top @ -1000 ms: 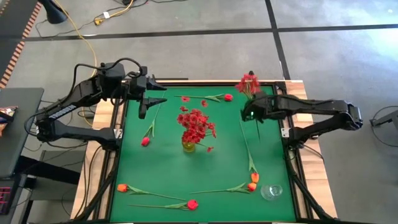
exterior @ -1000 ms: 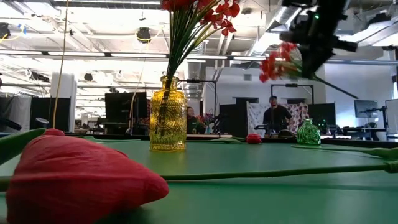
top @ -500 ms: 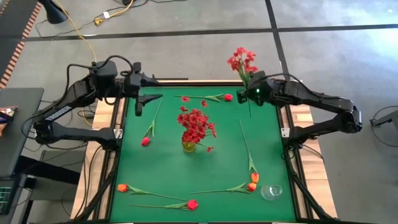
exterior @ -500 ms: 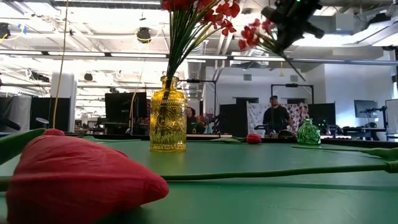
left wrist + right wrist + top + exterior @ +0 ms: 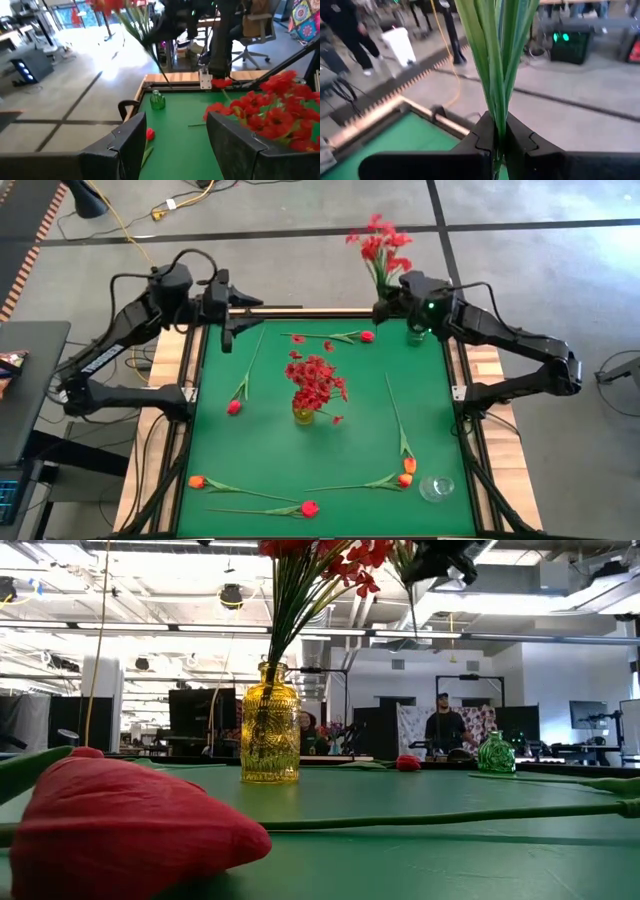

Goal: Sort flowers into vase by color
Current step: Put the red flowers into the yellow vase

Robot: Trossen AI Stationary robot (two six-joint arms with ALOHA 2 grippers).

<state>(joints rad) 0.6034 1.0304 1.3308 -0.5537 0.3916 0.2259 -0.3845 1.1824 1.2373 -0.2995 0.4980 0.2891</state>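
My right gripper [image 5: 384, 308] is shut on a bushy red sprig [image 5: 378, 246], held high over the table's far edge. A yellow vase [image 5: 303, 416] at mid-table holds a bunch of red flowers [image 5: 316, 379]. Single flowers lie flat on the green mat: red buds [image 5: 233, 407] [image 5: 367, 336] [image 5: 309, 507] and orange buds [image 5: 197, 481] [image 5: 406, 477]. My left gripper [image 5: 228, 340] hovers open near the far left corner with nothing between its fingers [image 5: 131, 137]. My right gripper pinches the sprig's bundle of green stems [image 5: 496, 117] between its two fingers [image 5: 482, 134]. The fingers lie roughly level and across the stems. The sprig stands upright, blossoms on top, lifted clear of the table, and a stem end [image 5: 412, 600] hangs below the gripper.
A small green glass vase [image 5: 416, 335] stands at the far right corner and a clear glass vase [image 5: 437, 488] at the near right. A long stem [image 5: 396, 418] lies on the right half of the mat. People stand in the room beyond the table.
My right gripper has risen and gone toward the far edge, tipping from pointing down to about level. It has carried the sprig up with it, and the sprig's blossoms now reach beyond the far edge. My left gripper has swung a little toward the far edge.
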